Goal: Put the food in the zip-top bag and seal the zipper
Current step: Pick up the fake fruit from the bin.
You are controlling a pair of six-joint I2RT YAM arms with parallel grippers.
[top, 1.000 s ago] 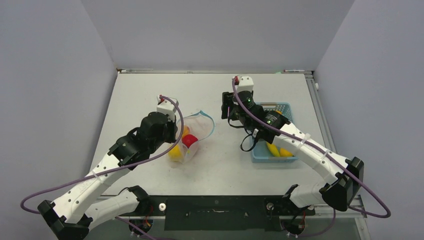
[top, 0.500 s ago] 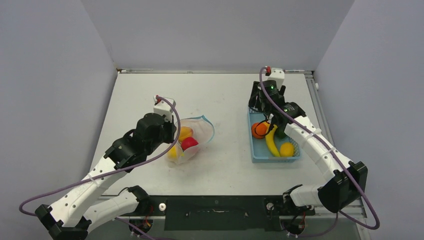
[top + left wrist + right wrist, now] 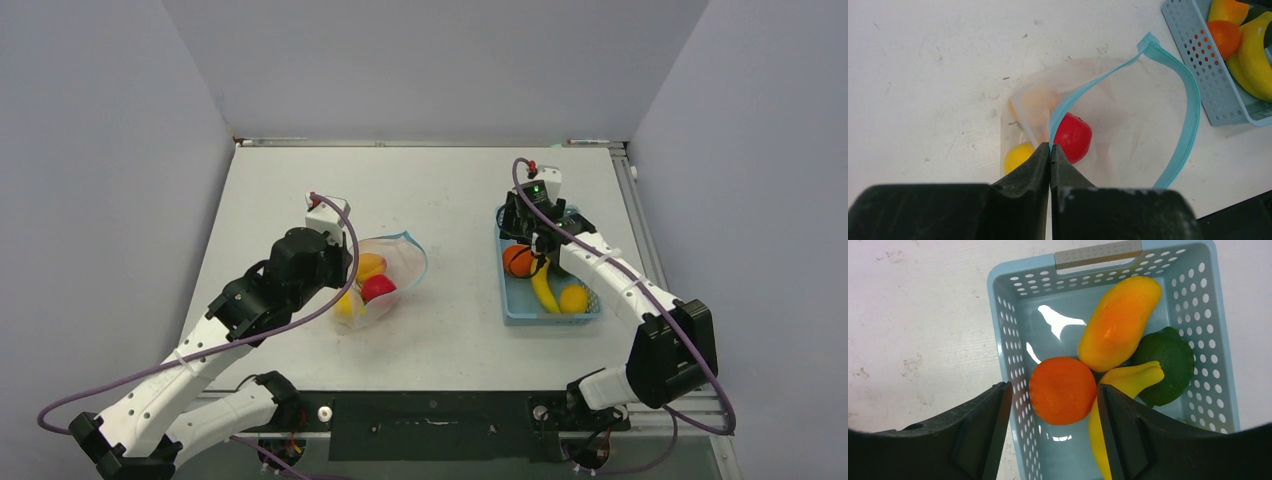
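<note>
My left hand (image 3: 1050, 148) is pinched shut on the thin light blue zipper strip (image 3: 1192, 125) of the clear crinkly zip-top bag (image 3: 1133, 115), which lies gaping left of the white counter's (image 3: 300, 190) middle with a red plastic fruit (image 3: 1073, 137) and a yellow round fruit (image 3: 1017, 156) inside. My right hand (image 3: 1052, 388) hangs spread wide and empty above the light blue mesh basket (image 3: 1010, 340) near the counter's right edge, straddling an orange round fruit (image 3: 1062, 390) beside a green round fruit (image 3: 1165, 365) and a yellow banana (image 3: 1128, 382).
</note>
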